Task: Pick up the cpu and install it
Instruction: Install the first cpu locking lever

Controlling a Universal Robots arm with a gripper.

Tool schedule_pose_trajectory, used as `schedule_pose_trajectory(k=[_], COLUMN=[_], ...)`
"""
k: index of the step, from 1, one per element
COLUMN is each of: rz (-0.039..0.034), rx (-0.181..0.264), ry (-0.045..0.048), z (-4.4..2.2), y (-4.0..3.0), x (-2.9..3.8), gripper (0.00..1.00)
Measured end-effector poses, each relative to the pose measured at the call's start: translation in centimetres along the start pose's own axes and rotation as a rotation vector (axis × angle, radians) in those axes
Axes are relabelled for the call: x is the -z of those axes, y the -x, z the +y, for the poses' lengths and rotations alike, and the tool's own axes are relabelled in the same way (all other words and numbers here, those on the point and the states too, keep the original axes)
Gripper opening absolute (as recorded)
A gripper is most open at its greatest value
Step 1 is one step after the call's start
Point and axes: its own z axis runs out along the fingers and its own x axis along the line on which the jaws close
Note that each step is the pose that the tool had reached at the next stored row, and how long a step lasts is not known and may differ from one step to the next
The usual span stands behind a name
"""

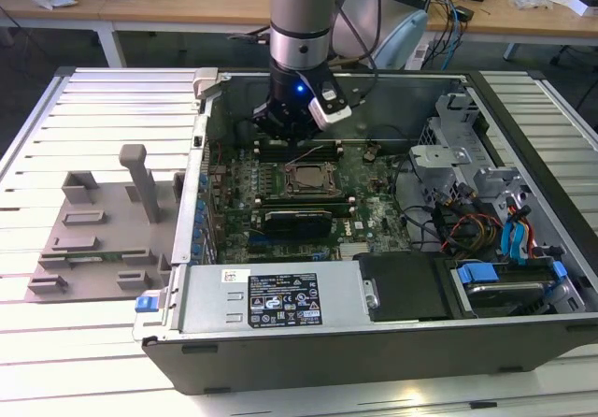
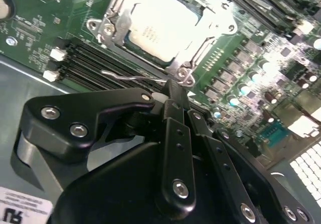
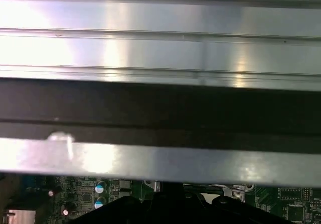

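The cpu (image 2: pixel 159 27), a flat square chip with a pale silver top, lies in the motherboard socket inside its metal retention frame (image 2: pixel 111 20). In the exterior view the cpu (image 1: pixel 307 178) sits mid-board in the open computer case. My gripper (image 2: pixel 173 89) hangs just beside the socket with its black fingers (image 2: pixel 176 128) pressed together and nothing between them. The tips are close to the thin wire lever (image 2: pixel 131 76) at the socket's edge. In the exterior view the gripper (image 1: pixel 286 139) is just behind the socket, low over the board.
A grey plastic fixture (image 1: pixel 103 239) with raised blocks stands on the slatted metal table (image 3: pixel 160 48) at the exterior view's left. Memory slots (image 2: pixel 95 66) and a long black expansion card (image 1: pixel 297 219) flank the socket. Drive cages and cables (image 1: pixel 486 225) crowd the case's right side.
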Motion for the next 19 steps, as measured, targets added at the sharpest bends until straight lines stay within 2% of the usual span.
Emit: schedule_pose_trajectory(k=[2, 11, 13, 19], rz=[0.0005, 0.0017, 0.0021, 0.0025], rx=[0.001, 0.01, 0.01, 0.01], ry=[-0.0008, -0.0058, -0.0081, -0.0096], z=[0.16, 0.35, 0.33, 0.29], y=[0.58, 2.09, 2.72, 3.62], x=[-0.26, -0.85, -1.1, -1.57], gripper=[0.11, 0.11, 0.11, 0.11])
